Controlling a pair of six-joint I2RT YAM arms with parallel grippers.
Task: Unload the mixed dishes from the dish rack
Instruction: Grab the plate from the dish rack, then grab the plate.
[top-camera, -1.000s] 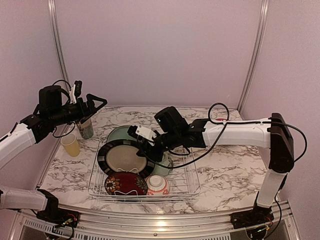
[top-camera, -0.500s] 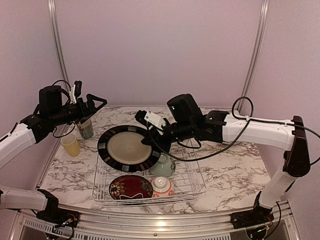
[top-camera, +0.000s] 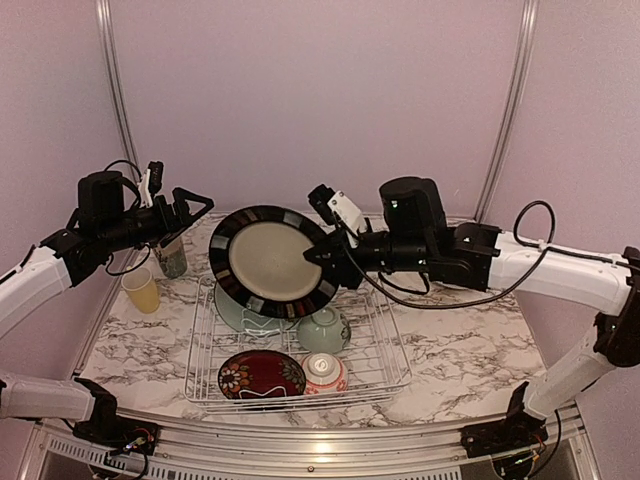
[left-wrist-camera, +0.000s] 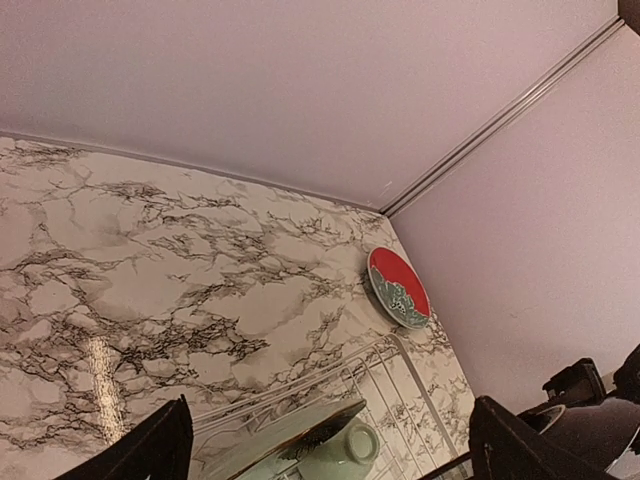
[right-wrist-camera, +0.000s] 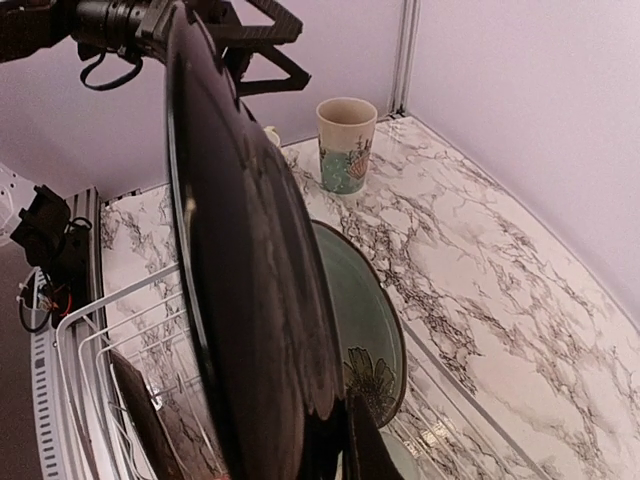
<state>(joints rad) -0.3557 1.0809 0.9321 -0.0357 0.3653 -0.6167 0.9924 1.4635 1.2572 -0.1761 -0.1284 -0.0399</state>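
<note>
Right gripper (top-camera: 320, 255) was clamped on the black-rimmed cream plate's (top-camera: 265, 258) rim | plate was on edge in the air above the dish rack (top-camera: 398, 352) | left gripper (top-camera: 178, 195) hung near the patterned tall cup (top-camera: 173, 257), fingers apart

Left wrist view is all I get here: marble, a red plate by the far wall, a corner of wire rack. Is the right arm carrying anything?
Observer: Yes. The right pincer is shut on the black-rimmed cream plate, held on edge over the dish rack.
Operator: What is in the rack?
Observer: A teal plate, a pale green bowl, a dark red floral plate and a red-striped bowl.
Operator: Any cups out?
Observer: Two, on the table left of the rack: a yellow cup and a patterned tall cup.
</note>
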